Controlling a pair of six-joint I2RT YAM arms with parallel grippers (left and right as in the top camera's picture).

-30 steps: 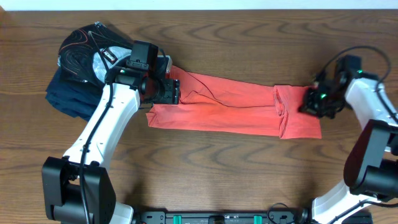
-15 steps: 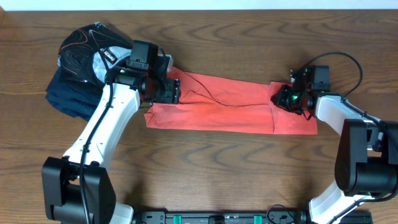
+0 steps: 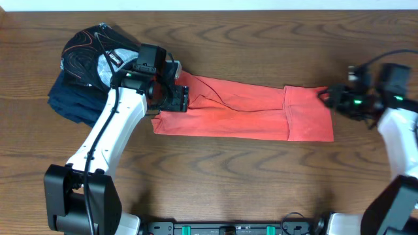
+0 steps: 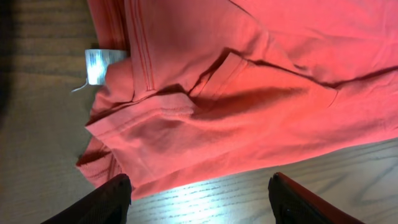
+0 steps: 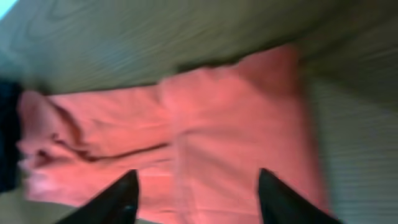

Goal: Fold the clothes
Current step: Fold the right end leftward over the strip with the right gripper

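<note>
Seen from overhead, my left arm (image 3: 111,134) is covering part of the pile of dark folded garments (image 3: 72,101). My left gripper (image 3: 177,98) is hiding the left end of the coral-red T-shirt (image 3: 241,112). Its jaws are standing apart and empty over that bunched end, with a white label (image 4: 102,65) lying beyond them. The shirt is stretching as a long folded strip across the wooden table (image 3: 228,176) towards my right gripper (image 3: 328,96). My right wrist view is blurring, but those jaws are gaping too, gripping nothing, just off the strip's right end.
</note>
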